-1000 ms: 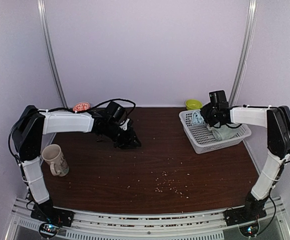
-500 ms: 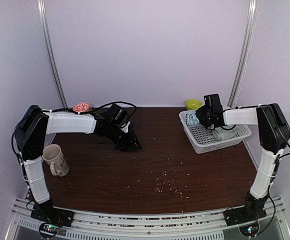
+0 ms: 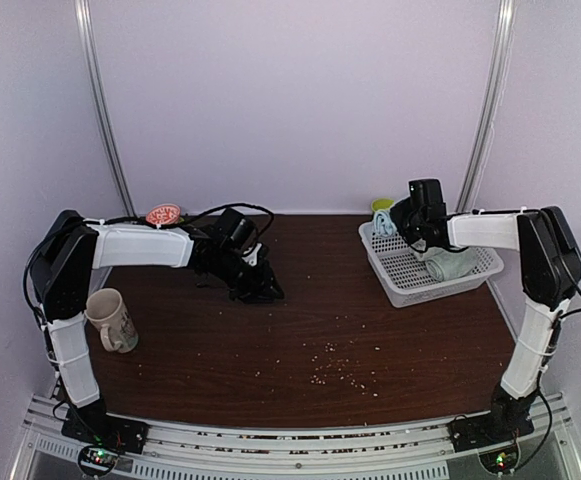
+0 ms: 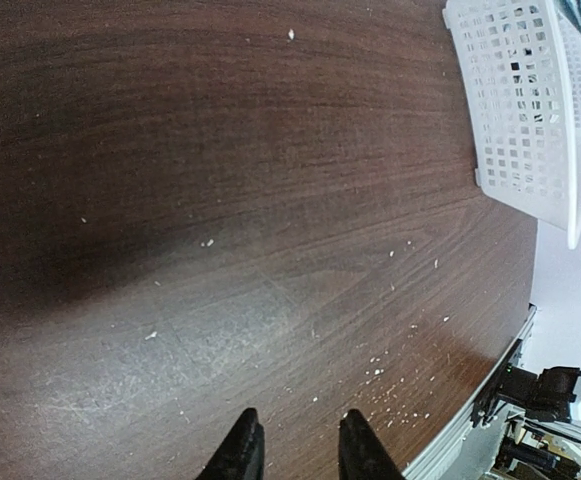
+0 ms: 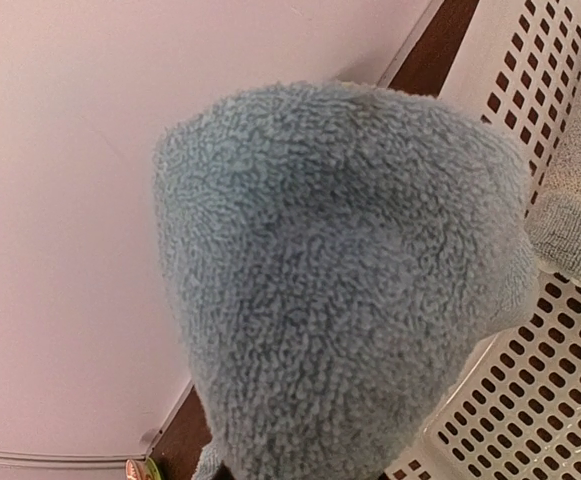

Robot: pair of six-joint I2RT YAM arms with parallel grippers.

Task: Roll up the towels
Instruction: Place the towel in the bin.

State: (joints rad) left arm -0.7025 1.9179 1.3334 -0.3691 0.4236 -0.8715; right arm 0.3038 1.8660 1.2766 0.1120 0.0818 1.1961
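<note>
No writing can be read. The mug (image 3: 110,318) near the left arm's base carries a printed pattern, and the small red disc (image 3: 163,213) at the back edge has pale marks, but both are too small to make out.

The light blue towel (image 5: 340,280) is thick, looped terry. It is bunched into a rounded peak that fills most of the right wrist view. The right gripper (image 3: 402,222) hangs over the far left corner of the basket (image 3: 410,285). Its fingers are buried under the pile, but the cloth is drawn up against it above the basket floor, so it appears clenched on this towel.

The sage-green towel (image 3: 450,263) has the same nubby weave. It lies as a soft lump inside the basket towards its right side, just beside the blue one. The basket is white plastic, rectangular, with walls and floor pierced by small slots. It sits at the right rear of the table (image 3: 300,310).

The table is dark wood grain, scuffed and dotted with pale crumbs (image 3: 335,368). A lime-green bowl (image 3: 382,206) shows behind the basket.

The left gripper (image 4: 298,455) sits low over bare wood left of centre, well apart from the basket. Its black fingers are slightly parted with nothing between them.
</note>
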